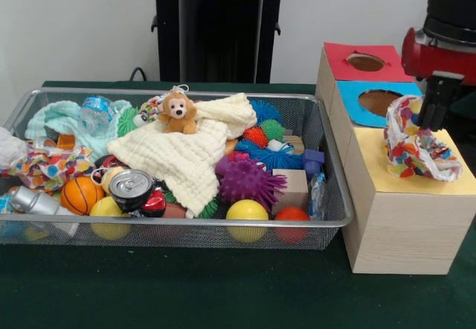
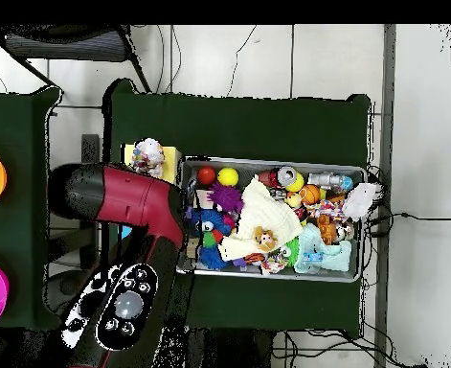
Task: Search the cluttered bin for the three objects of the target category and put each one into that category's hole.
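Dotted white cloth (image 1: 411, 147), one of the three target pieces, lies bunched on the yellow card top (image 1: 446, 179) of the nearest pale wood box, and I judge it covers that box's hole, which I cannot see beneath it. From the front view the gripper (image 1: 437, 113) stands directly above and slightly behind the cloth, its dark tip meeting the upper folds; I cannot tell whether it grips the fabric or has let go. The cloth's bulk hangs below and a little toward the bin side of the tool, so I judge the coming move turns on a straight downward push or release to send it through the hole. A second dotted piece (image 1: 44, 167) lies at the opposite end of the wire bin (image 1: 338, 176), well apart from the arm, beside the mint-green cloth (image 1: 56, 117) and above the small basketball (image 1: 80, 193). A cream waffle cloth (image 1: 186, 154) with a toy monkey (image 1: 178, 113) on it fills the bin's middle. I cannot place a third dotted piece with certainty. Blue-topped (image 1: 357, 91) and red-topped (image 1: 342, 53) boxes stand behind the yellow one.
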Controlling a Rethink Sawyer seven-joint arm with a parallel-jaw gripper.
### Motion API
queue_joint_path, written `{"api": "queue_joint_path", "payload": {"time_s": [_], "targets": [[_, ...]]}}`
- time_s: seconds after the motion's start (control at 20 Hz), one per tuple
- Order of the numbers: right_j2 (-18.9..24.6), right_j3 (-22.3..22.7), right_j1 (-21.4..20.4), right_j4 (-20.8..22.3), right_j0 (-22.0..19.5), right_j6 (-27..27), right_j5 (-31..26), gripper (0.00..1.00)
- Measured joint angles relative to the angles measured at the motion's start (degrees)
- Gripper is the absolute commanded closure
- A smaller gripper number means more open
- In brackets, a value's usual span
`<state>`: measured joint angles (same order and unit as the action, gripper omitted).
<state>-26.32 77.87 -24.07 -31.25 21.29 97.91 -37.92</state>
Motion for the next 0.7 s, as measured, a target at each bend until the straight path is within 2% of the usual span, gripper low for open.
{"api": "queue_joint_path", "payload": {"time_s": [0.15, 0.4, 0.7], "targets": [[0.0, 0.0, -0.6, 0.0, 0.2, 0.0, 0.7, 1.00], [0.0, 0.0, -2.2, 0.0, 0.5, 0.0, 5.2, 1.00], [-0.5, -2.3, -2.4, 0.0, 0.1, 0.0, 6.2, 1.00]]}}
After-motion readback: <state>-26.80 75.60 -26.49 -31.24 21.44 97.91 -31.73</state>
